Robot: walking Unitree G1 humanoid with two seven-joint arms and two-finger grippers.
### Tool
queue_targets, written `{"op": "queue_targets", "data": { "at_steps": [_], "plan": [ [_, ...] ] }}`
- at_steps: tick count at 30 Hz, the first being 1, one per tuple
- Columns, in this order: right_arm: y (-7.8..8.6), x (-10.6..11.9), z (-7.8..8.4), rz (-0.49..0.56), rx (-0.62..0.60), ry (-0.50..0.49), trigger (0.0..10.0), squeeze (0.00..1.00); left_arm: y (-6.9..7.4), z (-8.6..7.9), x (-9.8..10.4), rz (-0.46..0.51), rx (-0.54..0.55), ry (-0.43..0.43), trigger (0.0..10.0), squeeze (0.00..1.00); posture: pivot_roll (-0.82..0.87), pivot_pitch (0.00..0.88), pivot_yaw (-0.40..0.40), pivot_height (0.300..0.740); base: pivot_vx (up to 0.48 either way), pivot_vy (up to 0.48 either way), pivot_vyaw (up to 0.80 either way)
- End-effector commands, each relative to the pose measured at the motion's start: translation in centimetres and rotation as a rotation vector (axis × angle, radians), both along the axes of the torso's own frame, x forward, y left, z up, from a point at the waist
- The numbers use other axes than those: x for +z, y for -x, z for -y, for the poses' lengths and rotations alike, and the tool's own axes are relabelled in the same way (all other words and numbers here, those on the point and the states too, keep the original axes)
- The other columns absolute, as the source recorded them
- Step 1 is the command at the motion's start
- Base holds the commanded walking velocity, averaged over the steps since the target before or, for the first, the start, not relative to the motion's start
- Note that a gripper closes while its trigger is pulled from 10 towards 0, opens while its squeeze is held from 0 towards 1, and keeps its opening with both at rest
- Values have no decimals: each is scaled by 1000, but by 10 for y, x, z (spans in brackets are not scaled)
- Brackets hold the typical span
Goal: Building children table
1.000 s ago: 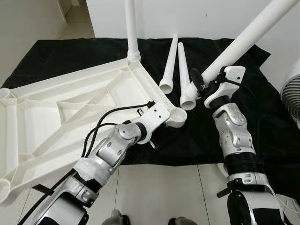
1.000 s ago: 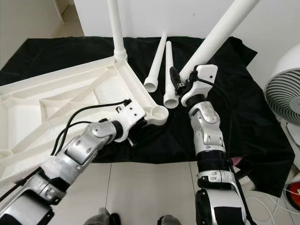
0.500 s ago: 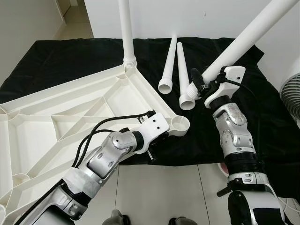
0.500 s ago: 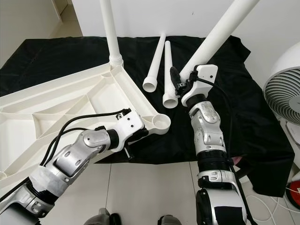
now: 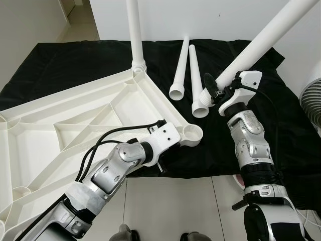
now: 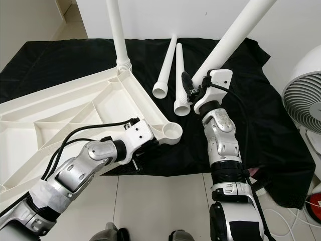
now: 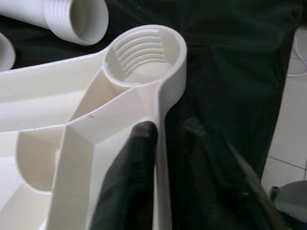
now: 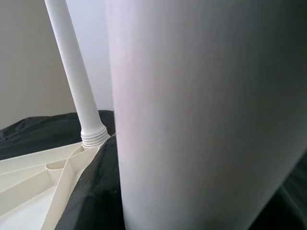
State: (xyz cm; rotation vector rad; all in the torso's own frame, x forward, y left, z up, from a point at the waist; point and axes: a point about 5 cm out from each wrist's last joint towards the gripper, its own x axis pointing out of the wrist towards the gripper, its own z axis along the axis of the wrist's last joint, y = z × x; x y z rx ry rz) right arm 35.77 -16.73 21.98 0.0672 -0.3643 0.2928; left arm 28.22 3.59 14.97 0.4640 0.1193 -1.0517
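The white plastic tabletop (image 5: 75, 125) lies upside down, ribs up, partly on the black cloth. One white leg (image 5: 134, 30) stands screwed into its far corner. The near right corner has a bare threaded socket (image 5: 191, 133), also seen close up as the socket (image 7: 144, 52). My left gripper (image 7: 165, 134) is shut on the tabletop's rim just behind that socket, one finger (image 7: 139, 148) inside the rim and one outside. My right gripper (image 5: 214, 91) is shut on another white leg (image 5: 261, 37), which slants up to the right above the cloth.
Two loose white legs (image 5: 181, 65) (image 5: 195, 75) lie side by side on the black cloth (image 5: 65, 60), between the tabletop and my right arm. A white fan (image 6: 306, 108) stands at the right. A white wall lies behind, pale tiled floor in front.
The tabletop's near right corner has shifted a little with my left gripper. The right arm and its leg have hardly moved.
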Motion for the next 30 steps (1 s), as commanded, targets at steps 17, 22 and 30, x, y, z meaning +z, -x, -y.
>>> {"op": "queue_targets", "data": {
  "at_steps": [17, 22, 30],
  "plan": [
    [4, -19, -31, -67, 117, 155, 10000, 0, -1, -7, 48, -6, 55, 250, 10000, 0, -58, 78, 46, 740, 0, 0, 0],
    [5, -27, -39, -94, 138, 185, 10000, 0, -3, -19, 52, 7, 141, 334, 10000, 0, -51, 79, 32, 740, 0, 0, 0],
    [14, -39, -55, -110, 223, 210, 10000, 0, 4, -35, 50, 32, 181, 343, 10000, 0, -45, 79, 24, 740, 0, 0, 0]
  ]
}}
